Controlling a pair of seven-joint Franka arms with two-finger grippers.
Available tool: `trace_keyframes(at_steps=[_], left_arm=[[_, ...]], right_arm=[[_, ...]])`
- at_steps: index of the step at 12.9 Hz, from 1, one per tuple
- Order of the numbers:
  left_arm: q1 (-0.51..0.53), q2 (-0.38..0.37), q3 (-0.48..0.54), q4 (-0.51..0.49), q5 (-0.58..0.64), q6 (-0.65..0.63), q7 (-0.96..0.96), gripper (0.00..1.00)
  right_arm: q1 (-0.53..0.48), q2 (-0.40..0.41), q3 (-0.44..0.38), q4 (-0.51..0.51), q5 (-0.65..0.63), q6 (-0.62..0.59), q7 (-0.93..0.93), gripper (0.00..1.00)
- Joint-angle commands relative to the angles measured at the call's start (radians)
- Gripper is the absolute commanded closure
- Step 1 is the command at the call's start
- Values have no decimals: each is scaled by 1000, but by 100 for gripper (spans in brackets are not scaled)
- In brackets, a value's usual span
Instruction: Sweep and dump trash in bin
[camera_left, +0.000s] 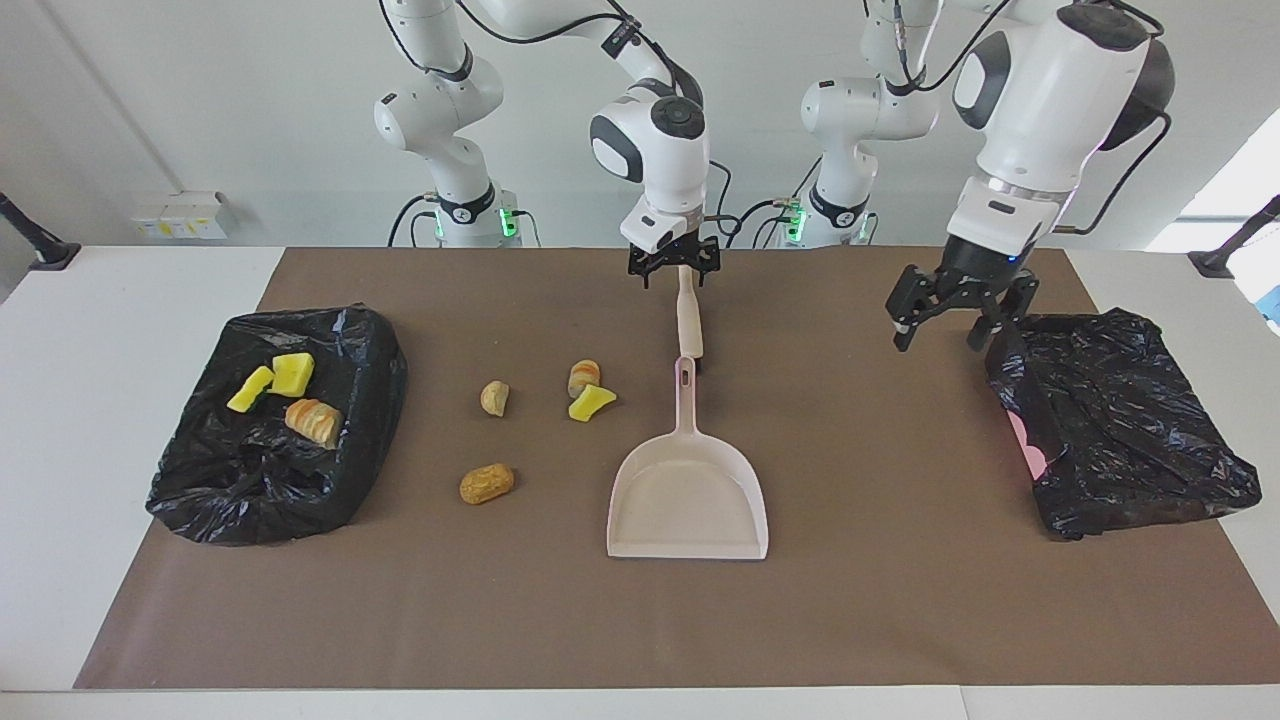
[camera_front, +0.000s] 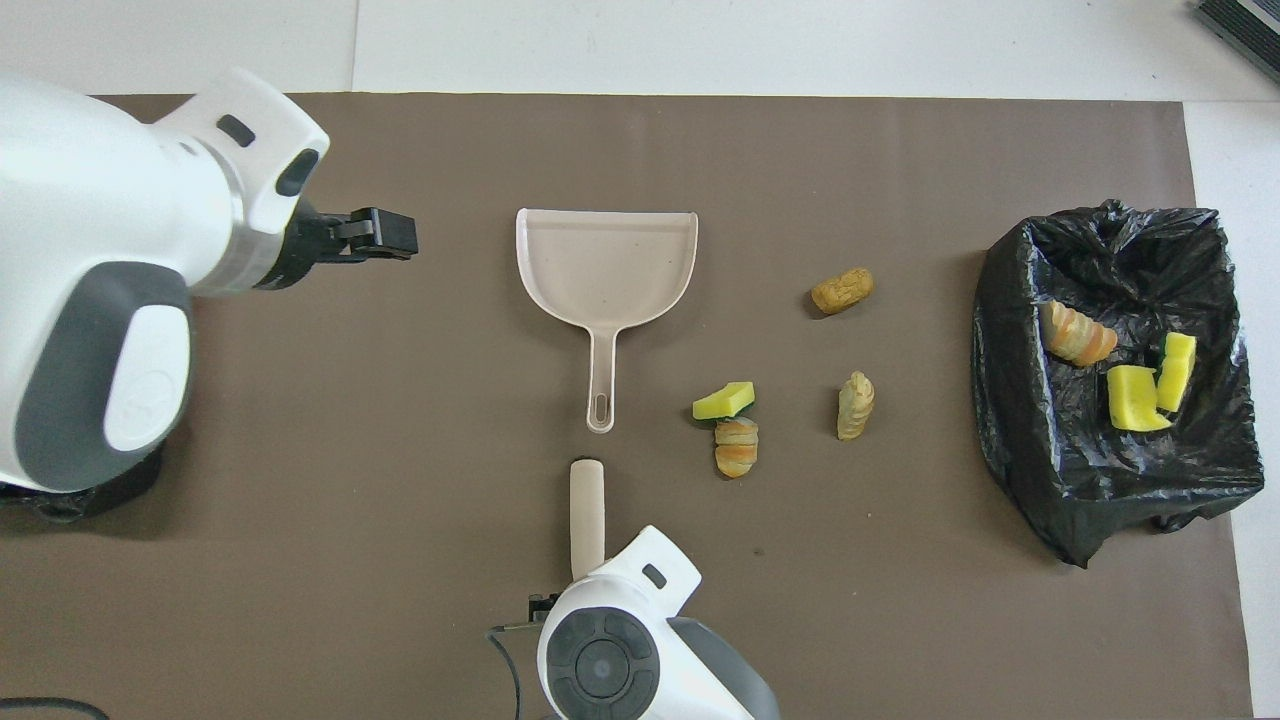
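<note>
Several trash lumps lie on the brown mat: a tan chunk, an orange chunk, a striped chunk and a yellow sponge touching it. Three more pieces lie in the black-bagged bin at the right arm's end. The beige dustpan lies empty mid-mat. The brush handle sticks out from under my right gripper. My left gripper is open and empty.
A second black-bagged bin with a pink rim showing sits at the left arm's end of the table, and my left gripper hangs over the bare mat between that bin and the dustpan. The brown mat covers most of the white table.
</note>
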Motion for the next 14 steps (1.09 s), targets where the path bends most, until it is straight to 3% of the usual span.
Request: trace_keyframes(at_steps=[1,5,8,12,14], left_arm=[[-100,93,17,17,5,84,-119,0],[-223,181,17,-39,11,127,-204,0],[-245,188,16,-133,11,212,-202,0],[-275,194,16,-191,10,255,-202,0],[-307,234,17,-193,8,288,-209,0]], right_arm=[[28,-4,-1,-39,-11,35,27,8],[29,9,1,-48,1,53,23,37],[29,9,2,-48,4,53,15,38],[29,9,2,-48,28,48,-25,38],[47,7,2,-48,70,47,-39,41]])
